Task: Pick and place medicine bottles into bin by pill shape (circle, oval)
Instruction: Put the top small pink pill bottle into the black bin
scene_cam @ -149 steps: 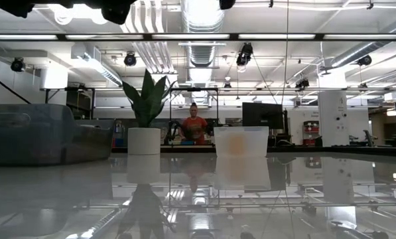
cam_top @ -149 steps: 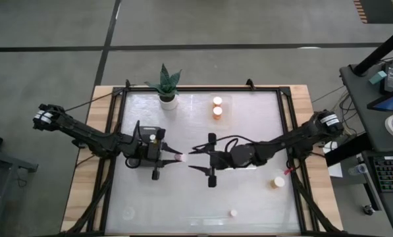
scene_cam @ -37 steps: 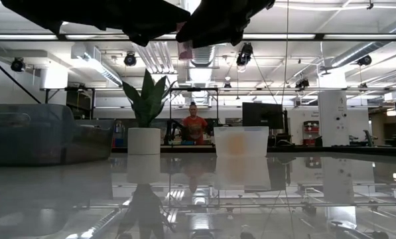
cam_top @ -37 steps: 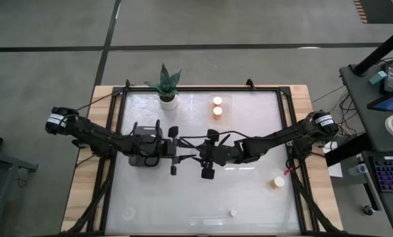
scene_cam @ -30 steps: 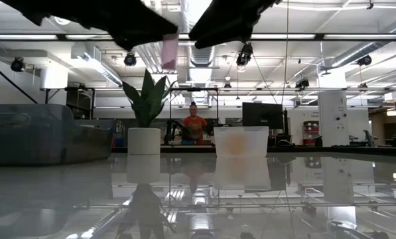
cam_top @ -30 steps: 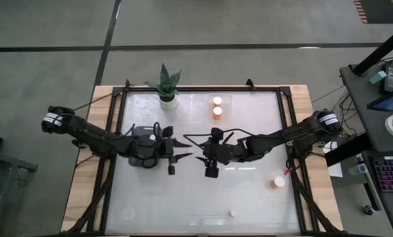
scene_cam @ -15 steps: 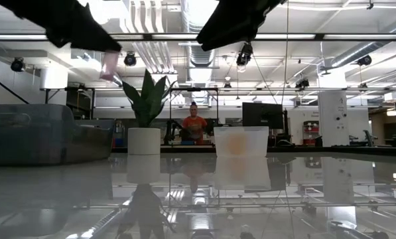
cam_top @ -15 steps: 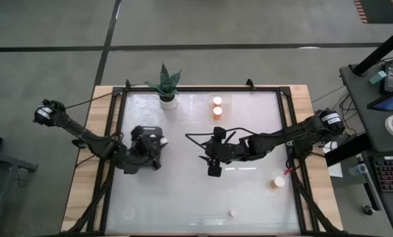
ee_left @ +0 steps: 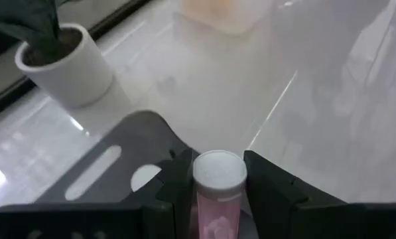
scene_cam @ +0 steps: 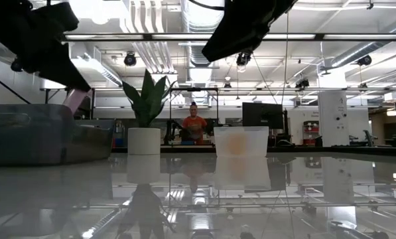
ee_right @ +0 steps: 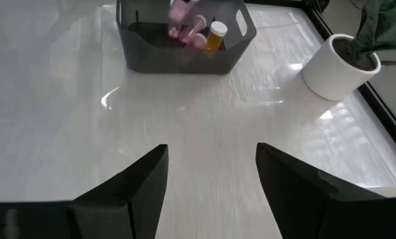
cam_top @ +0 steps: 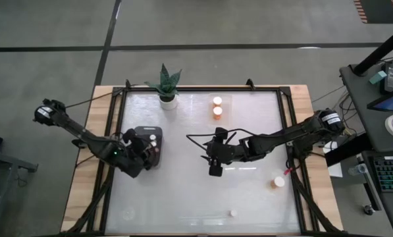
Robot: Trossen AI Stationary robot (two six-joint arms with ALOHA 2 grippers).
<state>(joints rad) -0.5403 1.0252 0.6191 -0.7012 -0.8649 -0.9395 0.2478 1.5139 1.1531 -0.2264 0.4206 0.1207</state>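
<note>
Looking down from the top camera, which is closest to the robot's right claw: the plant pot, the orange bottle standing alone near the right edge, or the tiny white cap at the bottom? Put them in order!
Measured from the right gripper at the table's middle:
1. The tiny white cap, toward the front edge.
2. The lone orange bottle, out near the right edge.
3. The plant pot, at the back on the left.
The cap and bottle are close to call.

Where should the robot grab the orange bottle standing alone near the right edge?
Grip the orange bottle around its round body just under the white cap, coming straight down from above. It stands upright with bare table all round it.
</note>
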